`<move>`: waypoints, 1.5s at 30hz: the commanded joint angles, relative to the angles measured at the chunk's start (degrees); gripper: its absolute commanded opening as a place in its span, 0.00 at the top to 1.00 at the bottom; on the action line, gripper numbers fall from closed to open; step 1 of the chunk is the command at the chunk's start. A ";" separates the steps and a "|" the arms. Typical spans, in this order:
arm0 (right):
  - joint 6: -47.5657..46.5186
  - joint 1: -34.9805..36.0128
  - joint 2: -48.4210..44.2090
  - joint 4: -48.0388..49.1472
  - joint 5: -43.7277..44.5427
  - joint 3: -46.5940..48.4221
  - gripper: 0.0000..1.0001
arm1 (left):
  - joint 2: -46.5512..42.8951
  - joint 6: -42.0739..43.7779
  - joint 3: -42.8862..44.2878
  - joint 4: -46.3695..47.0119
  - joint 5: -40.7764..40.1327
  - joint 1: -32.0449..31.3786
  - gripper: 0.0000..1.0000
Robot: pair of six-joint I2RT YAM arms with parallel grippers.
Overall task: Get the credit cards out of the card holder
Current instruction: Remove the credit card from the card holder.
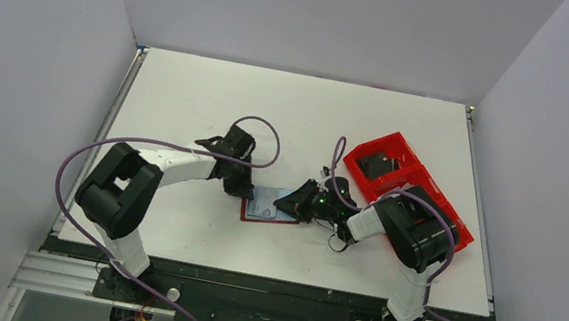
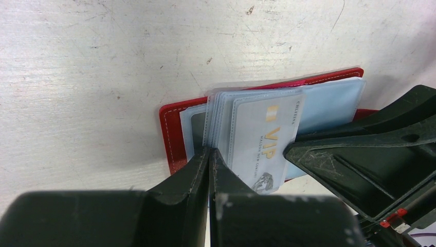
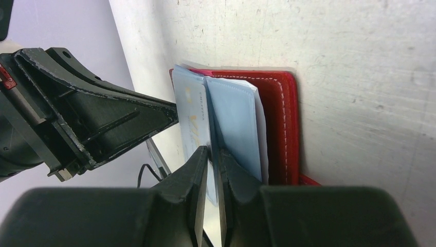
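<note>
We see the small dark-red folding card holder (image 1: 268,211) (image 2: 172,134) (image 3: 280,118) lying open on the white table (image 1: 187,90), left of the bright red plastic tray (image 1: 434,196), with white stitching along its edge. The left gripper (image 1: 243,190) (image 2: 210,152) pinches its clear plastic sleeves (image 2: 218,116) tight; the right gripper (image 1: 284,205) (image 3: 212,152), narrowed to a slit, grips the silvery-white plastic card (image 2: 262,139) (image 3: 190,118) lettered VIP in gold

Black-and-white jointed left arm (image 1: 121,189): bulky matte-black joint housings, white link toward the wrist, thin left purple-grey cable (image 1: 262,119). Black-and-white jointed right arm (image 1: 415,228): same black housings, white forearm section, right purple-grey cable (image 1: 337,157). Black plastic two-finger left gripper (image 2: 210,152): tapered fingers, scuffed, white-scratched along the edges. Black plastic two-finger right gripper (image 3: 212,152): matching fingers, triangular ribbed frame with a round hole, small red tab near the base.
</note>
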 commanded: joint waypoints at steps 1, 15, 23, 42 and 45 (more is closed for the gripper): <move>-0.98 -0.43 -2.25 1.93 0.64 -0.10 0.89 | 4.42 1.76 -2.80 -4.75 -5.67 0.36 1.00; 1.98 0.03 -0.48 6.42 -0.15 -0.46 0.90 | 4.51 1.82 -2.67 -4.68 -5.41 0.30 1.00; 1.87 0.48 -0.10 5.82 -0.02 0.22 0.91 | 4.54 1.89 -2.48 -4.70 -5.32 0.27 1.00; 0.35 1.29 0.41 2.07 0.77 2.17 0.92 | 4.61 1.93 -2.46 -4.58 -5.07 0.22 1.00; 0.32 1.49 0.41 1.74 0.97 2.50 0.94 | 4.61 1.98 -2.46 -4.64 -5.13 0.26 1.00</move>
